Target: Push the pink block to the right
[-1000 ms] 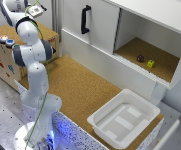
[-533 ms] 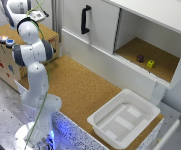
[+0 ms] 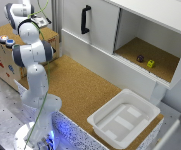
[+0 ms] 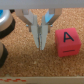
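White cabinet (image 3: 140, 35) w/ black handle (image 3: 85, 19), open compartment cork-lined. Cork mat (image 3: 85, 90) on perforated metal table (image 3: 5, 107). Wooden box (image 3: 2, 60) at the exterior view's left.

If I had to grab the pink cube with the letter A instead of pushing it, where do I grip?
Grip the pink cube with the letter A across two opposite flat side faces, coming straight down from above. It sits flat on the cork surface with its lettered face up and space around it. The gripper looks shut beside it and would need opening first.
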{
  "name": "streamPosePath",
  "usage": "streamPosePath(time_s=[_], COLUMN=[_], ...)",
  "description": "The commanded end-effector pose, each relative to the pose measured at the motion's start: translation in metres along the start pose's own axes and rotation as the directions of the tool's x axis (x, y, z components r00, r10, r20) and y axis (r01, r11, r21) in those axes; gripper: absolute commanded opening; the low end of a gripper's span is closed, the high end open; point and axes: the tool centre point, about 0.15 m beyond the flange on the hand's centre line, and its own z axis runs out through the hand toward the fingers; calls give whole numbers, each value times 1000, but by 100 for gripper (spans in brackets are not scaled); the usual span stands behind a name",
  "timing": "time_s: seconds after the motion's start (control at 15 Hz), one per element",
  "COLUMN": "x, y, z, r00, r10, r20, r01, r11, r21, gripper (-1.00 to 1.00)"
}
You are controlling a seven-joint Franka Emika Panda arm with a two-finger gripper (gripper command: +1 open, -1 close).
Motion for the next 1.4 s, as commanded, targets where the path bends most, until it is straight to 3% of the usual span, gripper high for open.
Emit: streamPosePath(time_s=[0.0, 1.07, 1.33], x=[-19, 3, 12], y=[17, 114, 126], z=[12, -5, -4], r00=[990, 991, 994], r10=[12, 24, 4], r20=[-144, -133, -105], r01=[-20, -44, -23], r11=[998, 987, 984], r21=[-53, -153, -178], gripper=[-100, -100, -100])
